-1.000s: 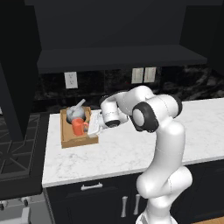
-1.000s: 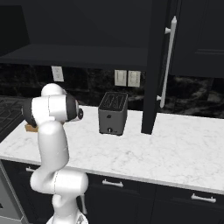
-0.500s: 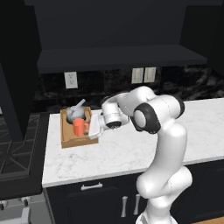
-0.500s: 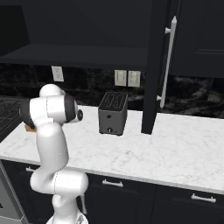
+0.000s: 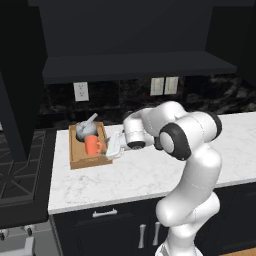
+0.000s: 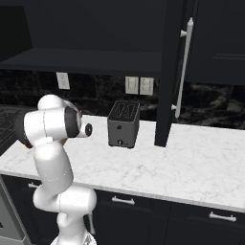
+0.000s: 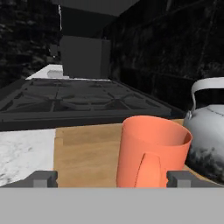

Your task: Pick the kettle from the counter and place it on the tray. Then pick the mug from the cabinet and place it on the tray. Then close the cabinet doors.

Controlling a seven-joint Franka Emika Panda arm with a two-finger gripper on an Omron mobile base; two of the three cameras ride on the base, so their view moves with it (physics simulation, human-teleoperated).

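Standing upright on the tray [image 7: 87, 151] just ahead of the spread gripper [image 7: 112, 178], the mug [image 7: 153, 151] looks light, rigid and slick, its handle facing the fingertips [image 7: 43, 178], beside the kettle [image 7: 208, 131].

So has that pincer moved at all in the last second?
Yes, slightly. Judged against the tray, the pincer has backed a little to the right, away from the mug, which stands on the tray.

Left of centre, left base view: rectangular light-brown wooden tray [image 5: 76, 161] on white marble-patterned counter [image 5: 145, 175]. Orange-red cylindrical mug [image 5: 92, 145] upright on tray; squat grey metallic kettle [image 5: 85, 128] behind it. Dark cabinet door [image 6: 171, 72], silver bar handle, stands open.
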